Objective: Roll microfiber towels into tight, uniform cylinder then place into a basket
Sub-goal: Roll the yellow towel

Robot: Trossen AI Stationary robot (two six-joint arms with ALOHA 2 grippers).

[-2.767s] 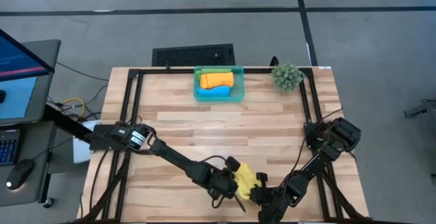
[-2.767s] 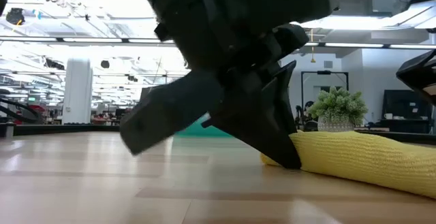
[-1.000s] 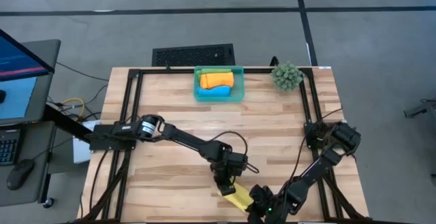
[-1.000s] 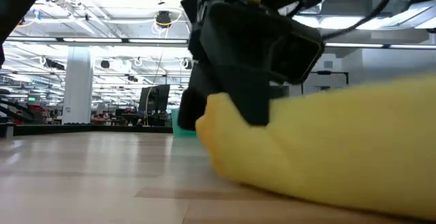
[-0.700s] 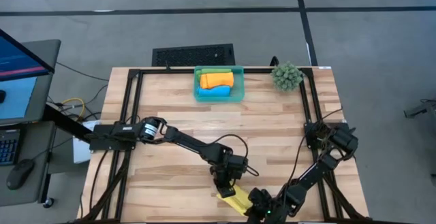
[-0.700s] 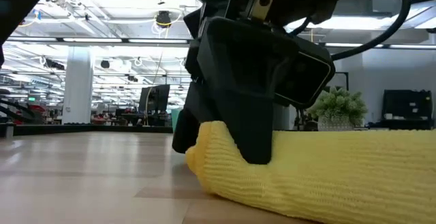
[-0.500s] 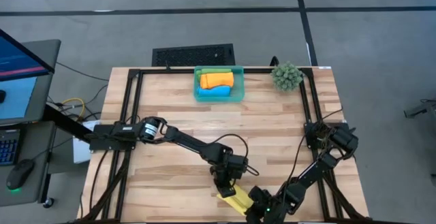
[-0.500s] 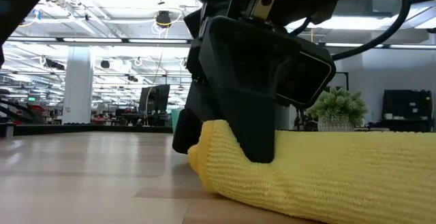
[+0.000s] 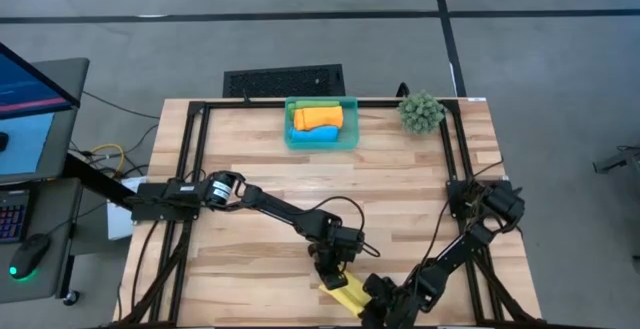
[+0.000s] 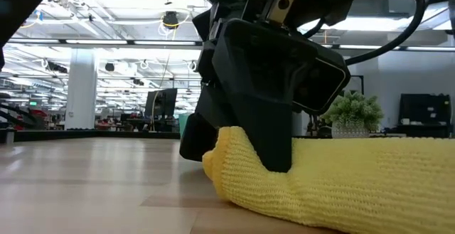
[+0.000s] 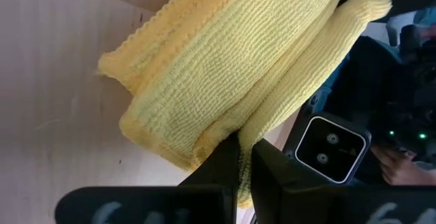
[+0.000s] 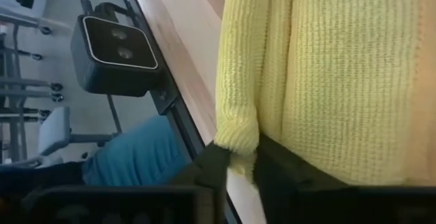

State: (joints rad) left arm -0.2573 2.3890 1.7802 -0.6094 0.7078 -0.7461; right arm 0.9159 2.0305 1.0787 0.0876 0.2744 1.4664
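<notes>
**Yellow microfiber towel** (image 9: 349, 291): partly rolled, lying at the near edge of the desk (image 9: 400, 189), near its middle. The ribbed roll sits flat on the wood and is not yet a tight cylinder; one end looks looser, with a fold hanging free.

**Left tool** (image 9: 331, 273): set on the far-left end of the yellow towel, fingers clenched on a fold of the cloth. Judged to be pinning that end so the roll does not unwind.

**Right tool** (image 9: 378, 297): at the towel's near-right end, right at the desk's near edge. A lip of cloth lies between its fingers (image 12: 215, 166); whether it is gripped or being released, I cannot tell.

**Basket** (image 9: 321, 141): teal bin at the far edge of the desk, centre, well apart from the work. Holds the rolled orange towel (image 9: 318, 117), with the blue towel (image 9: 318, 132) on its near side and the green towel (image 9: 313, 103) on its far side.

**Plant ball** (image 9: 421, 112): spiky green, far right corner, beside the basket.

**Status**: three towels stowed; the last is yet to be finished and carried across.
</notes>
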